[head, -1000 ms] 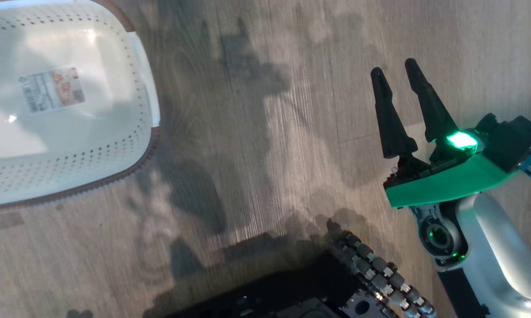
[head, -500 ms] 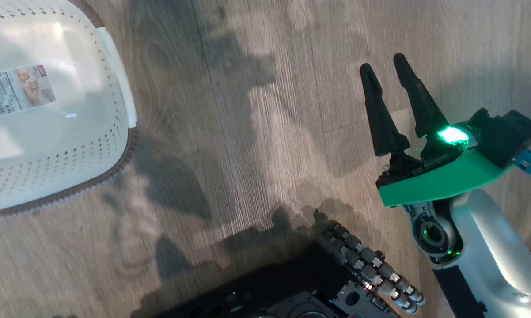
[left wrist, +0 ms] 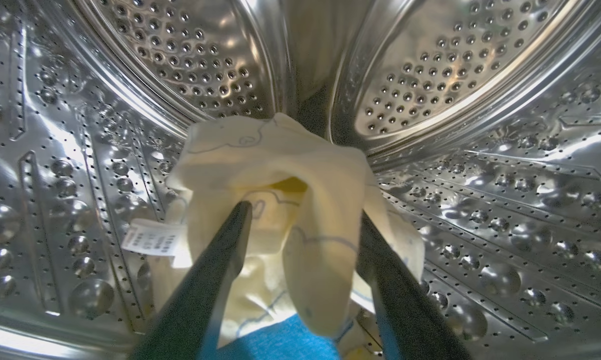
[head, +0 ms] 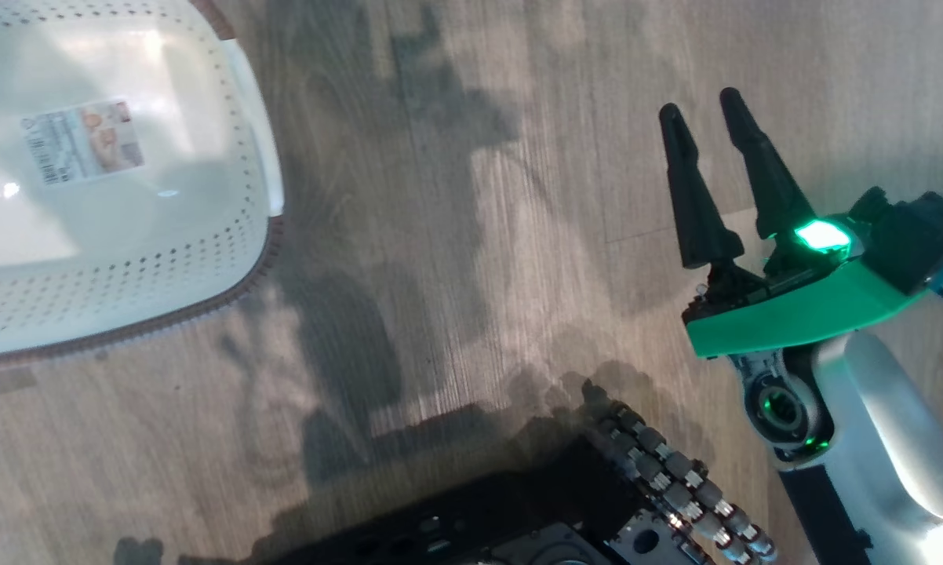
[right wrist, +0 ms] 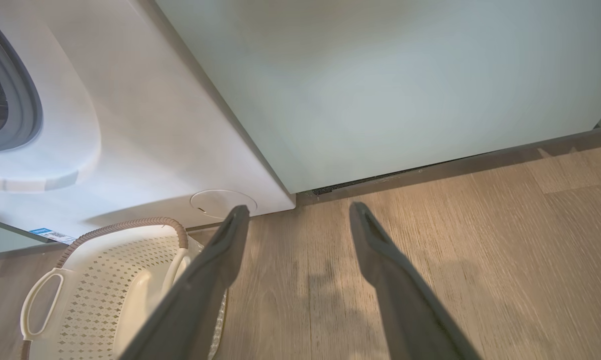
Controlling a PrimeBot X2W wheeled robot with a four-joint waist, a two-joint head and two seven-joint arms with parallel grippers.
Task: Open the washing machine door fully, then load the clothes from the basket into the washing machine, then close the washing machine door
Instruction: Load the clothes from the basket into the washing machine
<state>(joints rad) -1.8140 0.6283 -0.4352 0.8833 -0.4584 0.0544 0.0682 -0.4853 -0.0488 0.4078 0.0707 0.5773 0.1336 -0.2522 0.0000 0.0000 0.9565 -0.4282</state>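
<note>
Soft yellow clothes [left wrist: 275, 165], perforated steel drum [left wrist: 480, 210]

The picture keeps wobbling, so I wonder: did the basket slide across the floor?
No. The basket sits the same way from the plank seam in the floor as before; the whole picture swayed, so the camera moved.

- Wood-plank floor [head: 518, 196], grey-brown, with blotchy shadows [head: 354, 369] running from 12 to 6 o'clock in the head view.
- Pale mint-green cabinet panel [right wrist: 405, 85], at 1 o'clock in the right wrist view.
</note>
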